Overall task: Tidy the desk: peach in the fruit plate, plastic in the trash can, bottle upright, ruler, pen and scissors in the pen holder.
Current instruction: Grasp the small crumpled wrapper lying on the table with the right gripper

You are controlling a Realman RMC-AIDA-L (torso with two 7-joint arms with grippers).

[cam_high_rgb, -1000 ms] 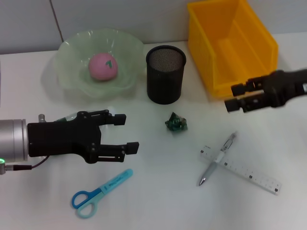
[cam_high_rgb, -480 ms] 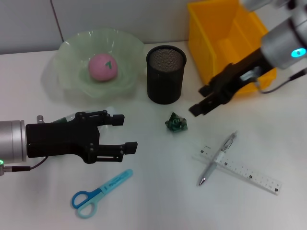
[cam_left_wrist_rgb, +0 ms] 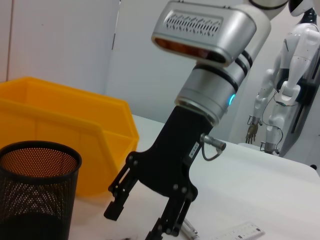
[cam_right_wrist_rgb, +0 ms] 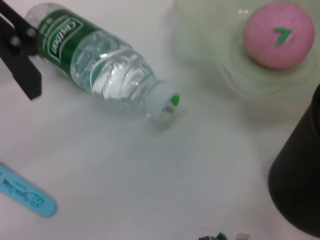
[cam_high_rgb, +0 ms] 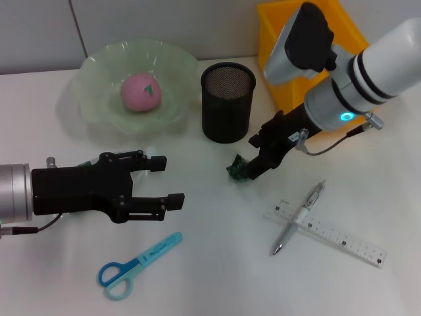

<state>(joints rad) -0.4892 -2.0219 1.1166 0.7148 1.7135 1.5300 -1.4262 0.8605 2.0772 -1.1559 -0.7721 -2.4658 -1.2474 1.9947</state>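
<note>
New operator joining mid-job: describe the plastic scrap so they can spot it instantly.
Start at the black mesh pen holder. Just in front of it lies the plastic scrap, with the right gripper over it. It is the only crumpled dark-green thing.

Lighting bright and even, diffuse from overhead. White bench (cam_high_rgb: 197, 276) close to blown out in the head view, with only soft, faint shadows under the mesh cup (cam_high_rgb: 227, 102) and the right gripper (cam_high_rgb: 255, 157). Yellow bin (cam_high_rgb: 316, 59) saturated but not clipped. Small cyan LED glow on the right arm, visible in the head and left wrist views. Right wrist view is soft overall: bottle (cam_right_wrist_rgb: 100, 70) label smeared, peach (cam_right_wrist_rgb: 279, 34) and scissors tip (cam_right_wrist_rgb: 25, 192) hazy, low contrast against the bench. Left wrist view sharper, wall backlit and pale. Mild softness at the head-view corners, no obvious glare spots.
</note>
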